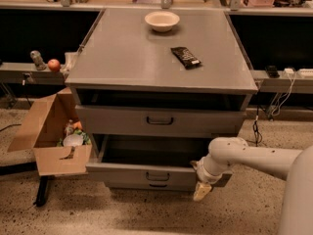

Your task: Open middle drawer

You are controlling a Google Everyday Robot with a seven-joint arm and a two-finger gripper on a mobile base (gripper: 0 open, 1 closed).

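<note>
The grey cabinet has three drawers. The middle drawer (pixel 122 174) is pulled well out, so its shallow dark interior shows, and a small dark loop handle (pixel 157 176) sits at the centre of its front. My gripper (pixel 201 191) hangs at the right end of that front panel, at the end of my white arm (pixel 254 156), pointing down towards the floor. The taller top drawer (pixel 117 120) stands slightly out. The short bottom drawer (pixel 157 185) is mostly hidden under the middle one.
A white bowl (pixel 162 20) and a dark snack packet (pixel 185 57) lie on the cabinet top. An open cardboard box (pixel 51 136) with items stands at the left, touching the drawer's corner. Cables hang at the right. An apple (pixel 54 64) rests on the left ledge.
</note>
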